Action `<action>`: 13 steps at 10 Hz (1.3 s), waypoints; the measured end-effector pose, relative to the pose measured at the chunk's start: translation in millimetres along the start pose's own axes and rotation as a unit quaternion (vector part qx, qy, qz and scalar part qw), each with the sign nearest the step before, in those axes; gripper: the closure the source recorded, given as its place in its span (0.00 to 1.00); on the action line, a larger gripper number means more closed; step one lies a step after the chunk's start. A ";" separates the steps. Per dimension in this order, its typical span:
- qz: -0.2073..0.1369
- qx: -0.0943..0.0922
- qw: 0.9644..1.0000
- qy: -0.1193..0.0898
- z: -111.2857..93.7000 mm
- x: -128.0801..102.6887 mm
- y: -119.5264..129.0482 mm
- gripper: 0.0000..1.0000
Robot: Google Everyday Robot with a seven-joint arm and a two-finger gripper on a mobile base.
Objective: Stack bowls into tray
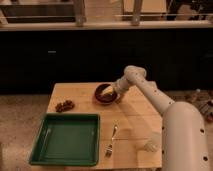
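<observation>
Standing nearest on the right, the robot's white body fills the lower corner, and its arm reaches up and left over the wooden table. By the table's near right edge sits a small pale object, too blurred to name. Just left of it a fork lies lengthwise. Left of the fork, a green tray takes up the near left part of the table. Beyond the tray's far left corner lies a small reddish-brown cluster. Further back, near the middle of the far edge, sits 1 dark red bowl, upright, round and shallow, on the bare wood and well apart from the tray. The gripper is at the bowl's right rim, dipping over its inside. Whether it pinches the rim or only touches it cannot be told. Behind the table runs a dark counter front.
</observation>
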 end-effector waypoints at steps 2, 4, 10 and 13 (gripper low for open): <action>0.002 0.006 1.000 0.001 1.5 -0.2 1.6 0.21; 0.000 0.011 1.000 0.002 3.1 -0.3 0.9 0.38; 0.003 0.020 1.000 0.004 3.2 -2.6 2.0 0.97; 0.008 0.032 0.999 0.010 -3.9 -3.5 5.4 1.00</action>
